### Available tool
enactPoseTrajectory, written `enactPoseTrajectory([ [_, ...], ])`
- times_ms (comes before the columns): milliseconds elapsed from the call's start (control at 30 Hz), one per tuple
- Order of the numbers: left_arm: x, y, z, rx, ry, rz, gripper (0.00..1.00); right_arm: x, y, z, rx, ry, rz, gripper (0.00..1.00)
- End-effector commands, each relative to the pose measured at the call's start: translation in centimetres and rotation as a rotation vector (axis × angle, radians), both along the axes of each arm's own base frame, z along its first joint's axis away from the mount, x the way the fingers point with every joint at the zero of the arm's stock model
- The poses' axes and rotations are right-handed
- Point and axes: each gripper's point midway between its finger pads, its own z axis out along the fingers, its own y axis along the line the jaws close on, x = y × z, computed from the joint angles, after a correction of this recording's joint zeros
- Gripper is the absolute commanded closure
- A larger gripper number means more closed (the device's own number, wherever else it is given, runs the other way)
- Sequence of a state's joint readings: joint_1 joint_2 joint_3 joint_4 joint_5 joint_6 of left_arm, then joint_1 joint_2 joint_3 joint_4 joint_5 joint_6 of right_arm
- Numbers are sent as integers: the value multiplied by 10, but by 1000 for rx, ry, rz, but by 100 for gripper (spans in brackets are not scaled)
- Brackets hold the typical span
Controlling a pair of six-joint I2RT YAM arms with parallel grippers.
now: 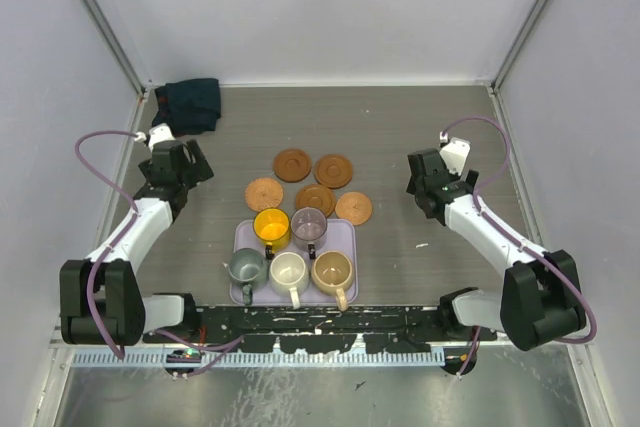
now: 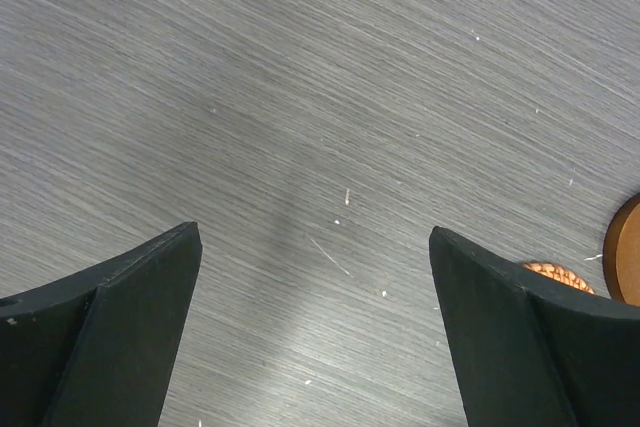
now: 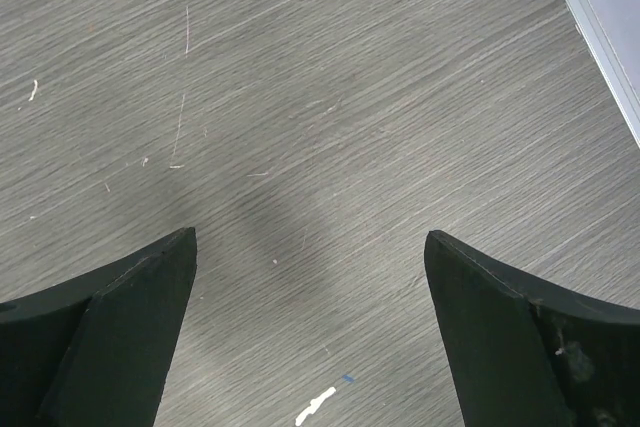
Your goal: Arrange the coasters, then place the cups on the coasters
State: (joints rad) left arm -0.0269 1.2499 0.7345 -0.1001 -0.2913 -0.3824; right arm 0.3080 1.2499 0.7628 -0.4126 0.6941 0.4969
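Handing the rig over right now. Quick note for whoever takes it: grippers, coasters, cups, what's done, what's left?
Left gripper: open, empty, over bare table, left of the coasters.
Right gripper: open, empty, over bare table on the right.
Coasters: all five bunched together beyond the tray, not spaced out.
Cups: all five on the lavender tray, two in the far row, three in the near row.
Done: nothing yet.
Left: spread the coasters, then set one cup on each.

Open table [image 1: 400, 127] either side of clustered coasters [image 1: 315, 198]; cups [image 1: 289, 269] packed, gaps perhaps tight.
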Motion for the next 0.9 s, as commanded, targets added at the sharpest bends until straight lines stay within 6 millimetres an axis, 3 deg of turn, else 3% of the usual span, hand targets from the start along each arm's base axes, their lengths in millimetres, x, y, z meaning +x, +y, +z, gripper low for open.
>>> enactPoseTrajectory([
  [0,17,-5,23,-7,-96,-20,2,7,-1,23,16,-92,-23,0],
  [300,14,0,20,7,-96,-2,2,7,1,23,24,-92,-15,0],
  [533,12,-13,17,5,-118,-68,2,5,1,31,36,-130,3,0],
  [867,6,-25,29,36,-210,-111,2,1,9,41,76,-194,73,0],
])
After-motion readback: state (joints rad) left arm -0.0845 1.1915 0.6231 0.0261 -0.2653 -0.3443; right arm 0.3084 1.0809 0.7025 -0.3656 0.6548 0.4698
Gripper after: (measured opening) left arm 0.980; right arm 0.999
